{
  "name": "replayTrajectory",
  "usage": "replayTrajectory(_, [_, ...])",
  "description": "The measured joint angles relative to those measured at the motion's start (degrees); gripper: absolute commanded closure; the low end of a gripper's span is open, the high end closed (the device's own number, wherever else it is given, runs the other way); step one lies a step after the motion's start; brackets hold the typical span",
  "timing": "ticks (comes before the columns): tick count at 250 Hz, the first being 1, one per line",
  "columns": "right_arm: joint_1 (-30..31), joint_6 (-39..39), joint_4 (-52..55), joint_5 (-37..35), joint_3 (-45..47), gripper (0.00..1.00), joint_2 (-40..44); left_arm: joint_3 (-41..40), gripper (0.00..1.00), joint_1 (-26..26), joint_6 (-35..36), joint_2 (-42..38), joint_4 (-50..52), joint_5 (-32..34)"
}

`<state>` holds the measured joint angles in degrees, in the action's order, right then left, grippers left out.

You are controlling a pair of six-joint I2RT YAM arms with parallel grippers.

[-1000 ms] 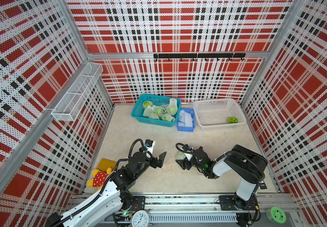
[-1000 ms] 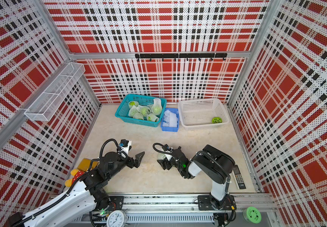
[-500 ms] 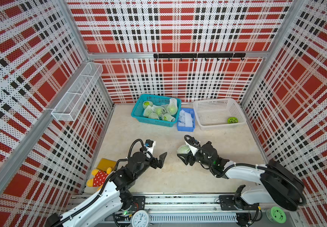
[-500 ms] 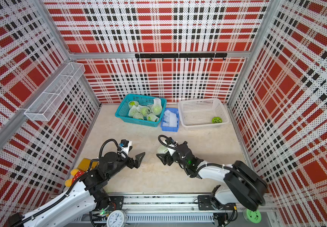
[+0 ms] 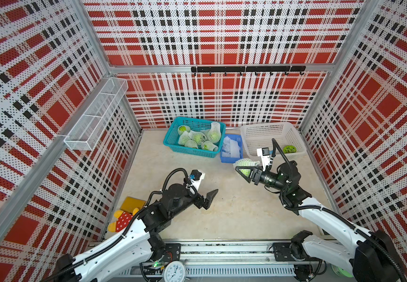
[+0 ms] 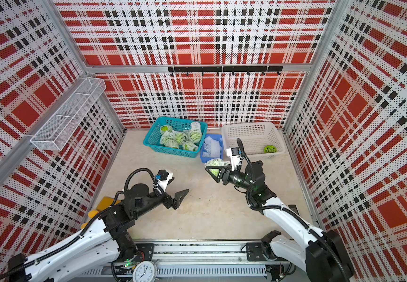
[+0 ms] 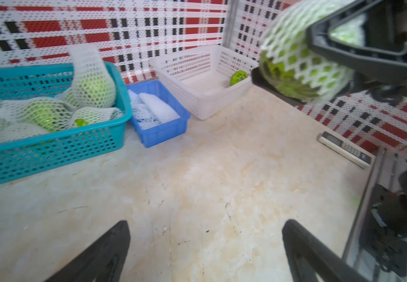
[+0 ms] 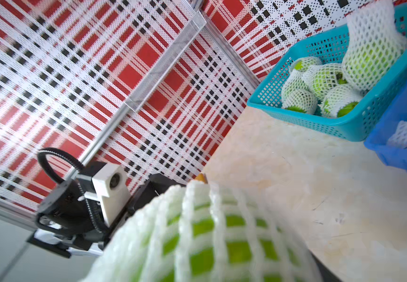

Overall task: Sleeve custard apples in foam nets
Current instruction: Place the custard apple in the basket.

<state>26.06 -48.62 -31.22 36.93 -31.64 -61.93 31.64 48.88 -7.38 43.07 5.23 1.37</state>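
Movement belongs mostly to the right arm: a second ago the right gripper [image 5: 243,171] sat low near the middle of the table [image 5: 234,219] with its arm folded back. Now that arm is stretched out and the gripper has been carried up and toward the back right, hanging just in front of the blue tray [image 5: 231,160] and near the white basket [image 5: 266,129]. Its load has come with it: the jaws are clamped on a custard apple [image 5: 246,172] already inside a foam net [image 5: 244,161], held well clear of the table. The left gripper [image 7: 206,223] has shifted a little up and to the right (still at the front left, well above the table), and its jaws are spread wide with nothing between them. The held fruit is bright green, and the white net is stretched tight over it, its diamond holes pulled open so the green shows through. In the left wrist view a patch of bare green skin shows at one end, and in both top views a loose white tail of net bunches on the side toward the wrist. Behind, the teal basket [image 5: 173,136] holds several wrapped custard apples [image 5: 198,139], spare nets [image 5: 230,146] lie in the blue tray, and a bare green custard apple lies in the white basket.
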Motion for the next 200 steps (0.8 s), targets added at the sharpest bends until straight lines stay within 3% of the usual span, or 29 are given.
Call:
replayTrajectory(25, [-4.0, -9.46, -11.8, 3.8, 4.07, 0.41, -3.89, 1.7, 0.01, 2.4, 1.66, 0.59, 0.2, -1.11])
replayTrajectory(50, [-7.61, -20.68, -27.43, 6.58, 8.35, 0.44, -13.0, 2.29, 0.01, 4.28, 3.06, 0.02, 0.42, -1.18])
replayTrajectory(77, [-9.4, -27.43, -34.56, 8.33, 10.54, 0.44, -20.41, 2.29, 0.0, 5.25, 4.07, -1.09, 0.7, -1.07])
replayTrajectory(143, [-9.38, -30.56, -43.67, 10.8, 11.23, 0.45, -21.27, 2.29, 0.0, 5.57, 5.22, -3.37, 3.04, 0.79])
replayTrajectory(200, [-9.31, -29.88, -42.23, 11.28, 8.94, 0.47, -21.29, 2.71, 0.01, 5.6, 5.84, -5.25, 5.7, 3.82])
